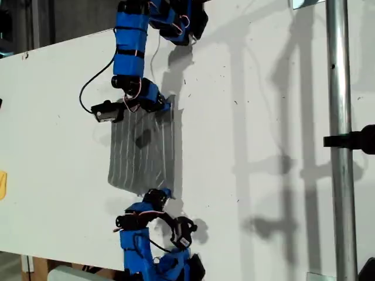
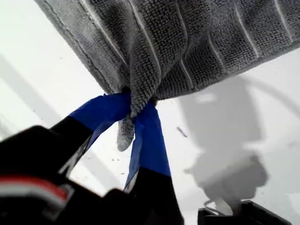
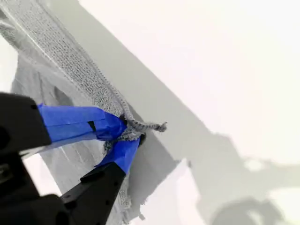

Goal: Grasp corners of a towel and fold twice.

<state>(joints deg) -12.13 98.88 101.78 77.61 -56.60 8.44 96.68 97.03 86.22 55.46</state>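
The towel [image 1: 140,152], dark grey with fine pale stripes, lies on the white table [image 1: 263,117] between the two blue arms. My first gripper [image 1: 159,194] [image 2: 133,115], on the arm at the exterior view's bottom, is shut on one corner [image 2: 126,133], and cloth bunches between its blue taped fingers [image 2: 150,140]. My second gripper [image 1: 167,105] [image 3: 127,133], on the arm at the exterior view's top, is shut on the corner [image 3: 145,125] at the towel's [image 3: 61,51] far end. The towel's edge between the two grippers is raised a little and casts a shadow.
A metal pole [image 1: 338,140] with a black clamp stands at the exterior view's right. A small yellow object [image 1: 2,184] sits at the exterior view's left edge. Black cables hang from both arms. The table's front edge runs along the exterior view's bottom.
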